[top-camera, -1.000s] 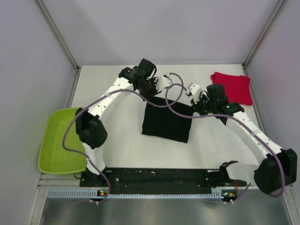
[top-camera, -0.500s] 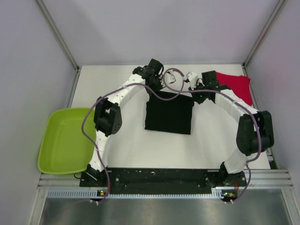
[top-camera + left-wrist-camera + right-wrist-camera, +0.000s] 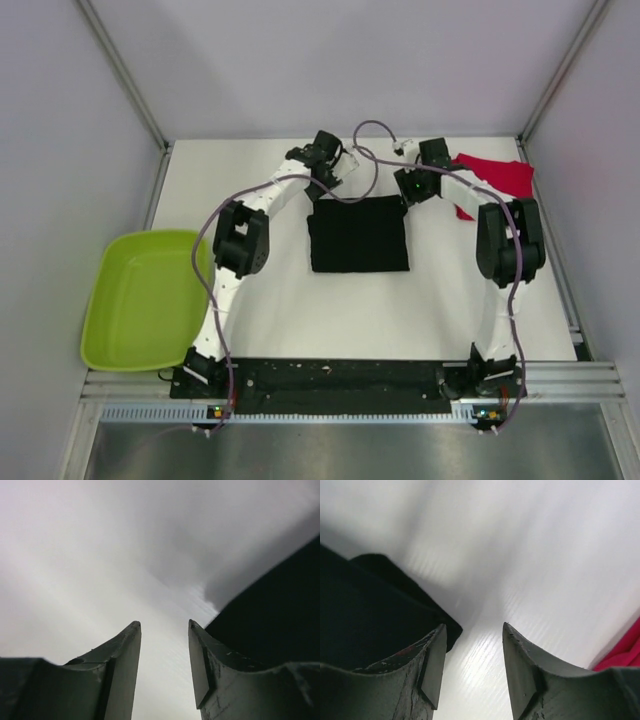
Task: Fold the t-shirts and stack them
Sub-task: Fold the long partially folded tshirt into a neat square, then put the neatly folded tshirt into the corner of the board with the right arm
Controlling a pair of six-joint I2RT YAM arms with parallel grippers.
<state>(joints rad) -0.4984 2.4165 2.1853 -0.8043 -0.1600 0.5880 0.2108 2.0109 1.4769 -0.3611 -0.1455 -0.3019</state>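
Just let go w/ left gripper (image 3: pixel 164 628) & right gripper (image 3: pixel 474 629): both parted now, pinching nothing, hanging at far edge of soft black cloth t-shirt (image 3: pixel 359 234). Fold pulled over since a sec ago; left as neat flat rectangle mid white table (image 3: pixel 280 310). Prob. done folding. Still to stack w/ bright red folded cloth t-shirt (image 3: pixel 497 176), lying apart at far-right corner.

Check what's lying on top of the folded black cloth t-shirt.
Nothing: the top of the folded black cloth t-shirt is bare. The left fingers and right fingers stand open at its far corners, gripping nothing. Whatever lies between its folds or beneath it is covered.
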